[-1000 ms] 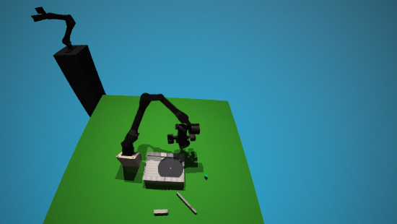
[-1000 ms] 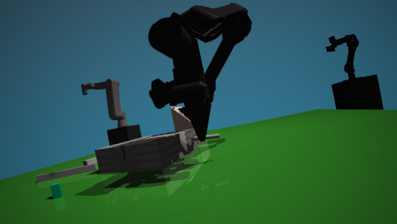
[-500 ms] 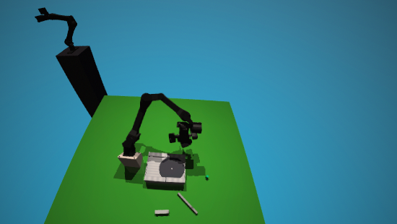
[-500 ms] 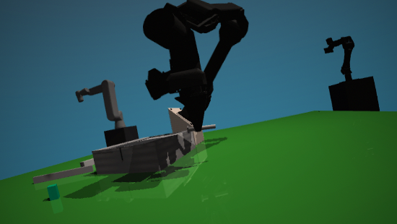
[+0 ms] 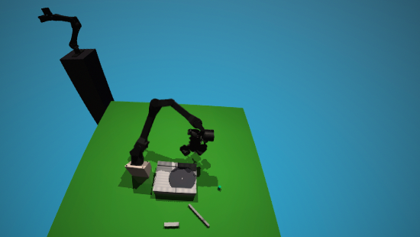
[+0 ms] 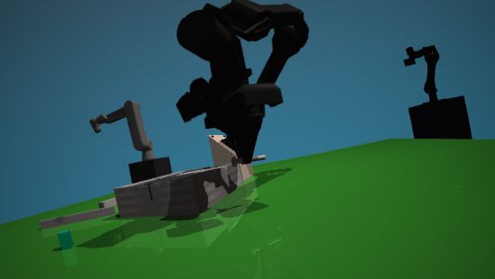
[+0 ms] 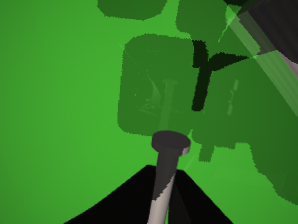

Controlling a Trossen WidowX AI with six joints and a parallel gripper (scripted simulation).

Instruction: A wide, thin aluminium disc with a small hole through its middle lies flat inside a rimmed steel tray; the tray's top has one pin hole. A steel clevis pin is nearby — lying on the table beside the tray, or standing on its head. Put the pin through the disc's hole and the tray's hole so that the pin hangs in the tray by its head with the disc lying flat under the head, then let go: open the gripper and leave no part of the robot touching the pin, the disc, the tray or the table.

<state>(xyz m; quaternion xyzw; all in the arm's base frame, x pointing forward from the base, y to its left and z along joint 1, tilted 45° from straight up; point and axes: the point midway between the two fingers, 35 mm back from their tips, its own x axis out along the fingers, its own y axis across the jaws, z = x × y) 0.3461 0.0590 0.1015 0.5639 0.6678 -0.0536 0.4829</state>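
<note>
Though sideways, pin point(image 6: 259, 157) point(image 7: 166, 172) between jaws.

One disc point(image 5: 178, 180), one tray point(image 5: 162, 183) point(image 6: 144, 202), one pin point(image 6: 260, 157) point(image 7: 167, 167).

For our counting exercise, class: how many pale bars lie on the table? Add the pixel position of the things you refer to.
2: a long bar point(image 5: 198, 215) point(image 6: 76, 218), slanting, one end close to the tray point(image 5: 162, 180) point(image 6: 139, 202) point(image 7: 280, 27); a short bar point(image 5: 171, 225) point(image 6: 106, 203), farther from it. Others may be hidden.
</note>
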